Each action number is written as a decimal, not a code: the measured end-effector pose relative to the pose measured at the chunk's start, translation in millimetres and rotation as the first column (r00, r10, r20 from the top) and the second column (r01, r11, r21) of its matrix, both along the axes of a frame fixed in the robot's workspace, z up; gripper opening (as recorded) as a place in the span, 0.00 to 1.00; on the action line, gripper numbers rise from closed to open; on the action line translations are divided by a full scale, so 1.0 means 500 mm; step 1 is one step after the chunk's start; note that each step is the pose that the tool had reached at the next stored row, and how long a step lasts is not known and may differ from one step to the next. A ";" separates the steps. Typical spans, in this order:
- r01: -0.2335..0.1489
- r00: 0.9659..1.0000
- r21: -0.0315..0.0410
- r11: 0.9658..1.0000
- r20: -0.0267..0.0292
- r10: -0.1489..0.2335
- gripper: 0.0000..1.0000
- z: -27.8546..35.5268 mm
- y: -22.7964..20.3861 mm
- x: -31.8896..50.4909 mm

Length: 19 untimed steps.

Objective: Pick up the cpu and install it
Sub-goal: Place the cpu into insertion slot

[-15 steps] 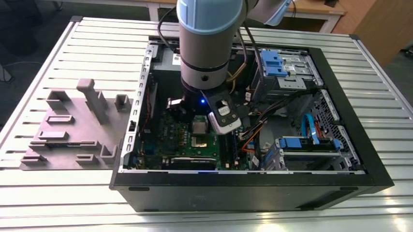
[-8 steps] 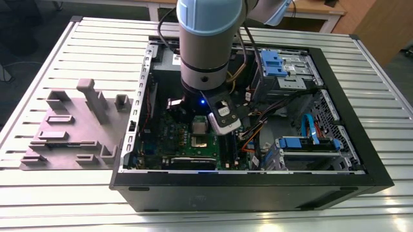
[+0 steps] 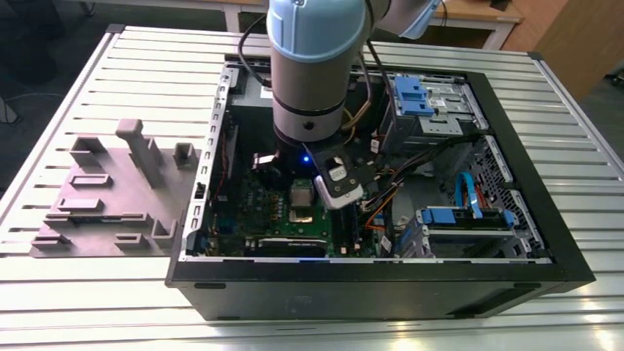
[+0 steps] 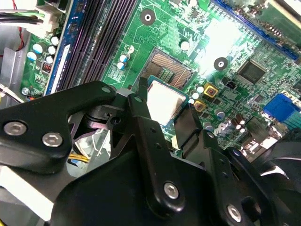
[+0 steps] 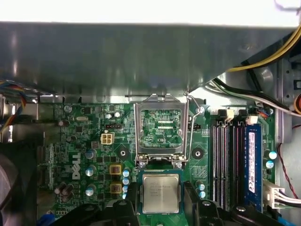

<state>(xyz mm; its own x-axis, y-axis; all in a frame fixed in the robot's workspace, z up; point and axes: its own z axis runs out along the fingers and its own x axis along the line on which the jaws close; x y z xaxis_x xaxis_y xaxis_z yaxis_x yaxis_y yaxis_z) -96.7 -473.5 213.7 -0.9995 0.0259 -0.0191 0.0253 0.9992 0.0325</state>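
Near edge of the cpu (image 4: 161, 98) behind the gripper (image 4: 165, 102), socket (image 4: 171, 70) partly beneath it.

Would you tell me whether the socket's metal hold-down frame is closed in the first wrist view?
No, the hold-down frame stands swung open, away from the cpu.

The exterior view is taken from high up and angled down onto the whole open computer case (image 3: 370, 292) on the slatted table (image 3: 98, 314). The first wrist view is aimed almost straight down at the green board (image 5: 80, 136) from close by. The second wrist view is set even closer and tilted, the board being seen past the black links of the gripper (image 4: 164, 102). The cpu (image 5: 161, 192) and the memory slots (image 5: 225, 160) are shared by both wrist views, the board by all three.
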 end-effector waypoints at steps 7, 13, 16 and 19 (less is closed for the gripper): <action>0.000 1.000 0.000 1.000 0.000 0.000 0.47 -0.015 -0.0096 0.000; 0.000 1.000 -0.007 1.000 0.000 0.000 0.47 -0.030 -0.0115 0.000; 0.000 1.000 -0.013 1.000 0.000 0.000 0.47 -0.037 -0.0114 0.000; 0.000 1.000 -0.019 1.000 0.000 0.000 0.47 -0.042 -0.0115 0.000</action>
<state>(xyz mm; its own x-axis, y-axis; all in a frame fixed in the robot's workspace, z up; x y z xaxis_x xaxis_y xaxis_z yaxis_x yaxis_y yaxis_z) -96.7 -479.3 192.9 -0.9995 0.0257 -0.0195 0.0254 0.9996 0.0131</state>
